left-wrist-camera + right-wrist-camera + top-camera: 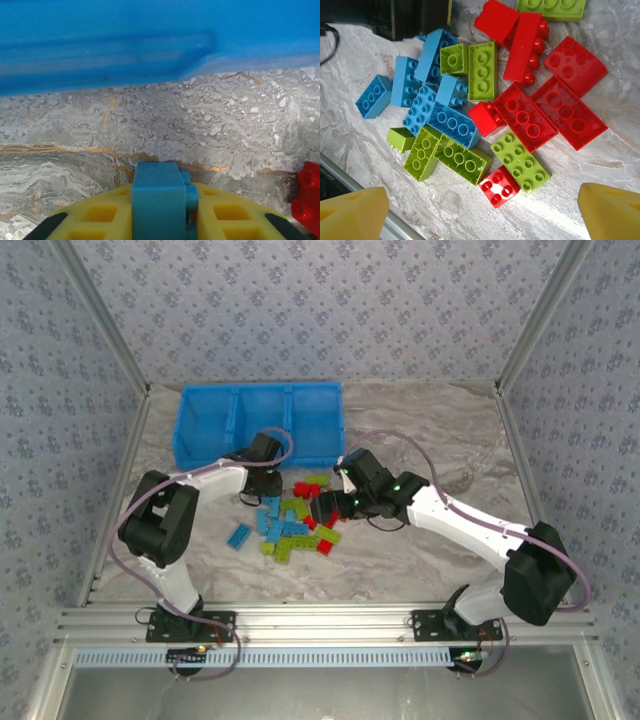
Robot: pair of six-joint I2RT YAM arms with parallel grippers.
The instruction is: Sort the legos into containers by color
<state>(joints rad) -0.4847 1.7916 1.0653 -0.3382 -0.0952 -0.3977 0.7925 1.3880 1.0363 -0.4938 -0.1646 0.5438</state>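
Three joined bins (258, 423) run left-right. Left gripper (160, 222) clamps a blue brick (157, 195), studs facing right in its wrist view; right gripper (480, 212) gapes over the pile (520, 117).

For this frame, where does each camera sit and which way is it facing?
Top external: above and behind the bases, looking down on the table, the containers and the legos; left arm and right arm show.
Left wrist: low over the table, facing the containers' wall; left gripper shut on a light blue brick.
Right wrist: above the legos, looking down; right gripper open, yellow fingertips at the bottom corners.
Shared: top external and right wrist both show the legos pile.
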